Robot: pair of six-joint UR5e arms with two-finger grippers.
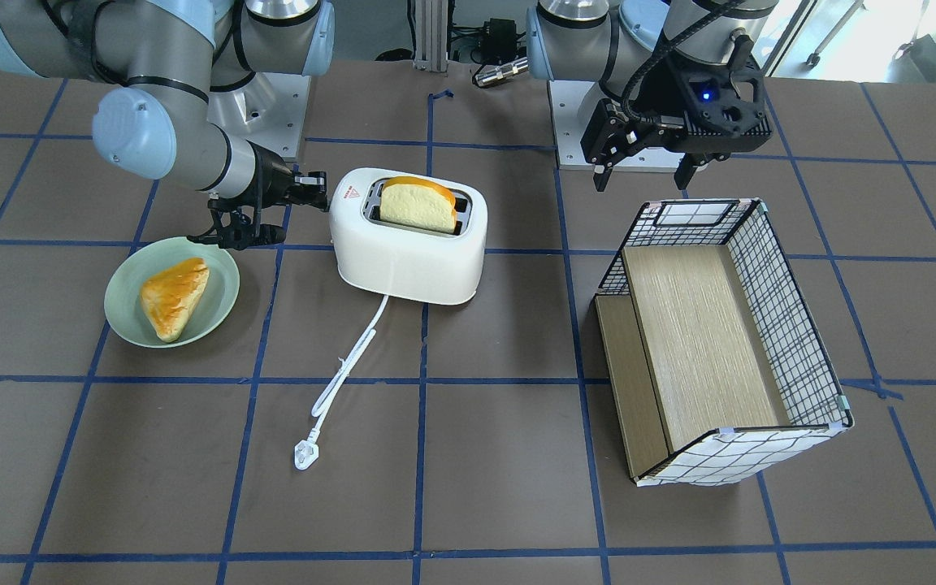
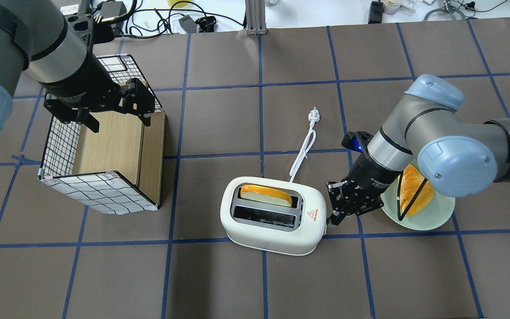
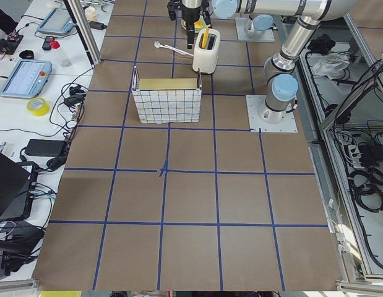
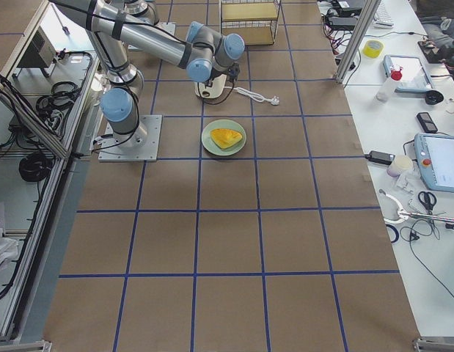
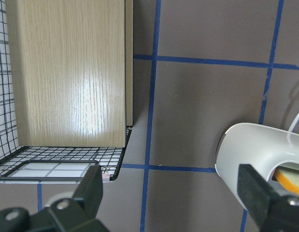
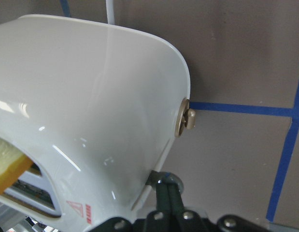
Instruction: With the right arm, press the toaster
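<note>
- Toaster [image 1: 407,260], white and rounded, stands upright near the middle of the brown worktop [image 1: 500,487]. It sits between a pale green plate [image 1: 123,321] and a checkered box [image 1: 789,325], apart from both.
- A slice of bread [image 1: 415,207] stands high in the toaster slot farther from the robot.
- A small red triangle [image 2: 311,214] marks the toaster's top at the end that faces the right arm [image 2: 419,133].
- A white cord [image 1: 346,366] leaves the toaster's long side away from the robot. It ends in a plug [image 1: 304,455] lying flat on the worktop.
- The right arm reaches in low across the plate's edge.
- The right arm's fingers [image 2: 332,217] are closed together with nothing between them, and their tips are at the toaster's end wall below the triangle.
- In the right wrist view the joined tips sit right against the white shell at a dark slot. Whether they are bearing down cannot be told.
- A small beige knob [image 6: 185,120] sticks out of the toaster's wall in that same view.
- The plate holds a triangular piece of toast [image 1: 174,296], which the right arm partly hides in the overhead view.
- The left arm's fingers [image 1: 600,177] are spread wide apart and hold nothing. They hang above the box's end wall on the robot's side.
- The box has black-on-white grid walls, an open top and pale wood-look panels [image 1: 699,333] inside.
</note>
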